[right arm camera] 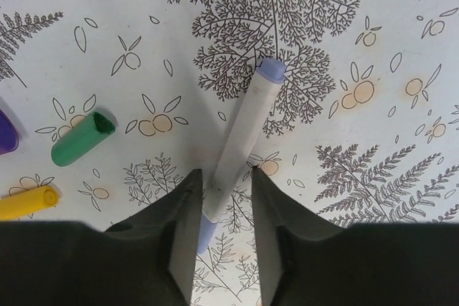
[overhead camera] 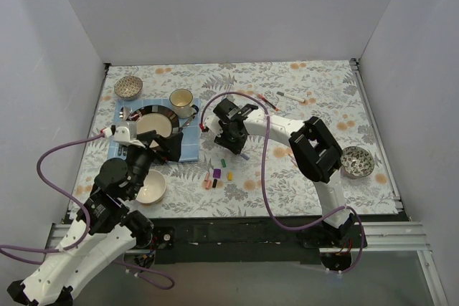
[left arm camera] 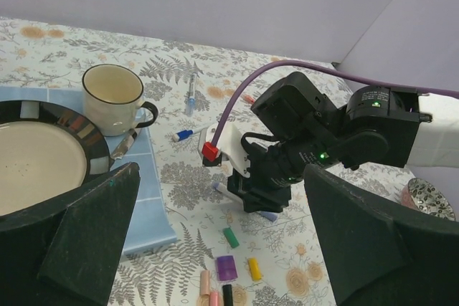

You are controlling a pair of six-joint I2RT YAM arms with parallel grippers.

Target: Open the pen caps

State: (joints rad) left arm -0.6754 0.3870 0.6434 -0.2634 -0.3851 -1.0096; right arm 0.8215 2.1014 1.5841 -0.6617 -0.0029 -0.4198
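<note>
- Dark fingers (right arm camera: pixel 185 241) of the right hand (overhead camera: pixel 234 142) are filling the bottom of the right wrist view. They are standing narrowly apart and straddling a pen (right arm camera: pixel 240 134). Bare counter (overhead camera: pixel 323 80) is showing between the barrel and one finger, so they are not clamping it.
- That pen is lying flat on the floral counter, a white barrel with lavender at both ends and one end tucked between the fingers. Which end is the cap cannot be told.
- Right arm is rising from its base at the near right edge, folding at the elbow and reaching leftward, with the wrist pointing the hand straight down near the counter's middle.
- Left arm is leaning up from the near left corner. The left hand (overhead camera: pixel 161 150) is hovering over the blue mat (left arm camera: pixel 149 206), beside the plate (left arm camera: pixel 79 130) and mug (left arm camera: pixel 115 98). Its fingers are spread wide, gripping nothing and facing the right hand.
- Loose caps are lying just on the near side of the right hand: a green cap (right arm camera: pixel 80 139), a yellow cap (right arm camera: pixel 25 202), a purple cap (left arm camera: pixel 226 267), a pink cap (left arm camera: pixel 204 281) and a black cap (left arm camera: pixel 227 295).
- Other pens (overhead camera: pixel 290 96) are lying farther back.
- Any lettering on the small red block (left arm camera: pixel 209 150) fixed to the right hand is too small to tell.
</note>
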